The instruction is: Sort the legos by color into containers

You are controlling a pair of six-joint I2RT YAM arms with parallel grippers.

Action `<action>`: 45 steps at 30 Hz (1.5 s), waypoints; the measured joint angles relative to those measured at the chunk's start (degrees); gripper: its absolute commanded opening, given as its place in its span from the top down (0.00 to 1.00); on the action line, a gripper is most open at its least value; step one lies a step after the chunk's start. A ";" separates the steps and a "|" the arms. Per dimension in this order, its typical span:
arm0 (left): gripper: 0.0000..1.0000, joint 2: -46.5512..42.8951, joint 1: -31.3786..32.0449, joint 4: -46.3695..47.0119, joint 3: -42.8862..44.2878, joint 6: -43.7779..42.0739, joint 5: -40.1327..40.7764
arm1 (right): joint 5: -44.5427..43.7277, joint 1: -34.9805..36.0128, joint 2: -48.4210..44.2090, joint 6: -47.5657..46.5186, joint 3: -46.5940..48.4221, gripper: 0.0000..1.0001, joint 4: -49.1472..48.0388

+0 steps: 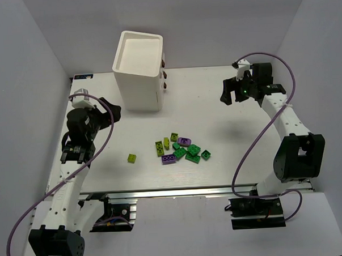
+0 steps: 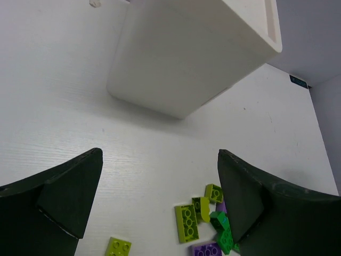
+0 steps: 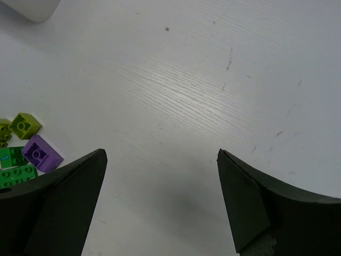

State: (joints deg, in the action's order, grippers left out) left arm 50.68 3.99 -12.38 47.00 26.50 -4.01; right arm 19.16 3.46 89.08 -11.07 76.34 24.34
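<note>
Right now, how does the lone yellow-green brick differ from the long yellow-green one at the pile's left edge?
The lone brick is squarish with four studs; the long brick is longer with more. The lone brick lies apart, left of the pile; the long brick sits at its left edge. Both are yellow-green, on the table, but only the lone one is studs up.

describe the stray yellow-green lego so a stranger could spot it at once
Find the tall white cabinet at the back of the table. In front of it lies a cluster of legos. The yellow-green lego sits alone on that cluster's left-arm side, while the others bunch together.
</note>
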 measured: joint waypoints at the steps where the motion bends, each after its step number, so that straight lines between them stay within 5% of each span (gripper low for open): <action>1: 0.02 0.02 0.00 -0.35 -0.02 0.26 -0.35 | 1.53 0.00 0.61 -0.98 0.79 0.11 0.17; 12: 0.02 0.02 0.00 -1.40 -1.55 2.58 -4.68 | 25.05 2.51 21.00 -20.65 23.50 0.12 4.17; 16: 0.02 -0.02 0.00 -2.29 -1.55 2.93 -5.25 | 32.02 4.22 26.75 -20.87 26.45 0.44 -0.81; 17: 0.02 -0.07 0.00 -2.64 -1.57 2.99 -5.27 | 33.11 4.63 27.47 -19.82 25.92 0.60 -3.87; 19: 0.02 -0.28 0.00 -3.08 -1.68 3.37 -5.33 | 35.30 5.62 28.59 -16.41 24.46 0.68 -11.87; 25: 0.02 -1.60 0.20 -3.89 -1.95 4.79 -5.42 | 40.09 7.69 36.89 -0.98 27.87 0.32 -35.85; 32: 0.02 -4.61 0.35 -4.00 -4.42 7.04 -5.01 | 41.29 8.35 48.26 7.10 37.68 0.21 -48.37; 45: 0.02 0.15 0.37 -3.89 -4.57 8.50 -6.05 | 38.93 12.94 55.95 7.72 51.45 0.23 -52.19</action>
State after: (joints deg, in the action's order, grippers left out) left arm 50.83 4.36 -16.27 42.44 35.00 -10.07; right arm 58.08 16.40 145.03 -3.36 127.79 -27.86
